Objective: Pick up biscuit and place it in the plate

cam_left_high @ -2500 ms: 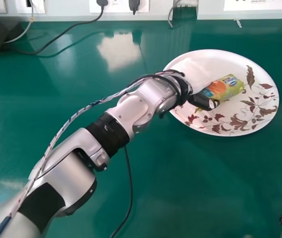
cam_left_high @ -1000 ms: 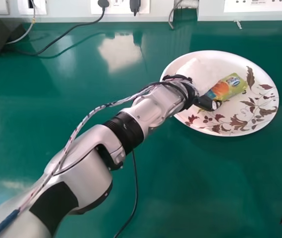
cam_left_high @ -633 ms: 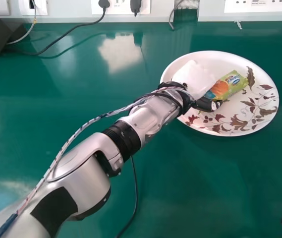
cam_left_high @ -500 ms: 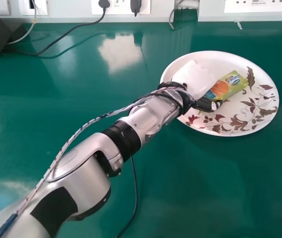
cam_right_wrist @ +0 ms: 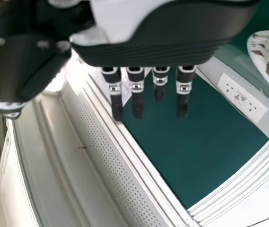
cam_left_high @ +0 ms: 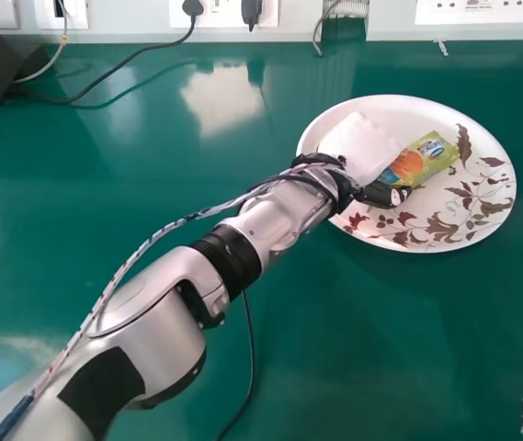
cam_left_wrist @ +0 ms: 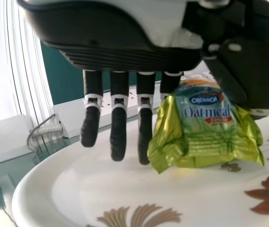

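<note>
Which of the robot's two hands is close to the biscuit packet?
The left hand, over the plate with straight fingers beside the green biscuit packet; the right hand is well away from both.

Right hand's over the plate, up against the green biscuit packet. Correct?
Wrong hand: it's the left hand. The head view shows it, with its arm coming in from the left side. The rest holds: it's over the plate, up against the green biscuit packet.

Plate (cam_left_high: 491,204) common to all views
</note>
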